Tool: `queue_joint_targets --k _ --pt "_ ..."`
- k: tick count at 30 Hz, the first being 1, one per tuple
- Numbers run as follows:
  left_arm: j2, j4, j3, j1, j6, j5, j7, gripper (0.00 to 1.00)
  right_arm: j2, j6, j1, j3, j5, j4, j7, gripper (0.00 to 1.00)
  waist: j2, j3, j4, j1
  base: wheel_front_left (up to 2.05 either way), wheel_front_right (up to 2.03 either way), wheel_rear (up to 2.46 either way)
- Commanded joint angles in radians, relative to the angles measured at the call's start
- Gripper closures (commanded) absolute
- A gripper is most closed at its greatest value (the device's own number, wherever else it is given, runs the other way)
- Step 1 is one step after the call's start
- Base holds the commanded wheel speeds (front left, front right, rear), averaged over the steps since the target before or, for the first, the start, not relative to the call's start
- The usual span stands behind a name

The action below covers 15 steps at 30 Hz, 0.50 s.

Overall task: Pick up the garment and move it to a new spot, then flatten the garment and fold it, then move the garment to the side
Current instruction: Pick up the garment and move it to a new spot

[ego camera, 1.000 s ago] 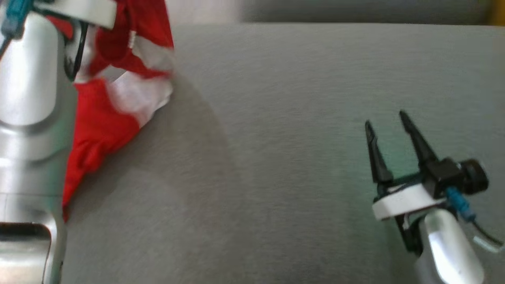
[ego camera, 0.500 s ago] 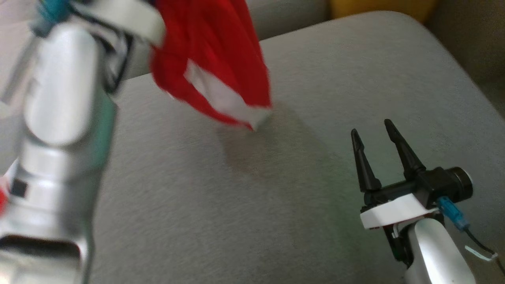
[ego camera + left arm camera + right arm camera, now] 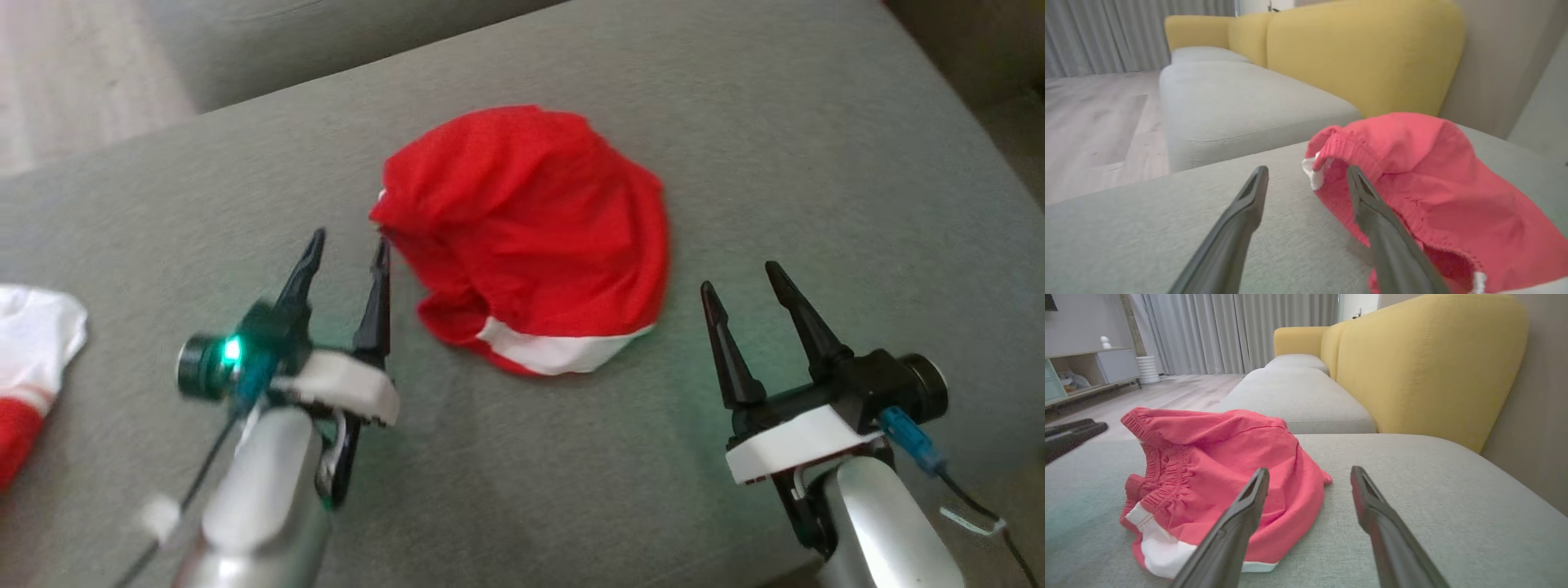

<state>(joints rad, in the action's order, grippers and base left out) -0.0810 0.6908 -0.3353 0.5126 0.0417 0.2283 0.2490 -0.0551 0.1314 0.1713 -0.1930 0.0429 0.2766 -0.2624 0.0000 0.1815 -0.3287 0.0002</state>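
Broadly: grey sofa cushion (image 3: pixel 816 147) spans the whole work area, with a yellow backrest (image 3: pixel 1425 363) beyond it. The garment (image 3: pixel 539 220), red shorts with a white hem band (image 3: pixel 555 351), lies near the cushion's middle in a domed, rumpled heap, between my two arms. It seems to be set down in its spot, so I judge flattening to be the step in hand.

To do it well, each side should take an outer edge, not the bunched middle. The elastic waistband (image 3: pixel 1347 141) on my left looks like the firm hold. Pull the two edges apart low along the cushion so the folds slide out and don't lift. A pinch through both layers would drag the heap whole.

Left end effector (image 3: pixel 349 238): fingers moderately spread, nothing between them. Its inner finger (image 3: pixel 1372 204) sits just at the waistband edge; touching or not, I cannot tell. Right end effector (image 3: pixel 739 276): similar spread, empty, near the garment's right edge but apart from it.

Another red-and-white cloth (image 3: pixel 33 343) lies at the far left, well apart.
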Motion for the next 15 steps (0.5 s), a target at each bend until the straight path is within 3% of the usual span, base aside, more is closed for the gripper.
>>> queue_joint_targets --k 1,8,15 --pt "0.002 -0.124 0.063 -0.046 -0.031 -0.006 0.012 0.0 0.005 -0.001 0.011 -0.017 -0.003 -0.018 0.001 0.0 0.0 -0.003 0.065 -0.0002 0.0 0.0 0.0" --pt "0.029 -0.439 0.129 -0.403 -0.047 -0.017 0.013 0.0 0.005 -0.001 -0.053 0.02 -0.009 0.011 0.001 0.0 0.0 -0.093 0.216 -0.0002 0.0 0.0 0.0" --pt "0.03 -0.645 0.13 -0.616 -0.139 -0.021 0.013 0.0 0.005 -0.001 -0.145 0.04 0.009 -0.001 0.001 0.0 0.0 -0.196 0.309 -0.0002 0.0 0.0 0.0"
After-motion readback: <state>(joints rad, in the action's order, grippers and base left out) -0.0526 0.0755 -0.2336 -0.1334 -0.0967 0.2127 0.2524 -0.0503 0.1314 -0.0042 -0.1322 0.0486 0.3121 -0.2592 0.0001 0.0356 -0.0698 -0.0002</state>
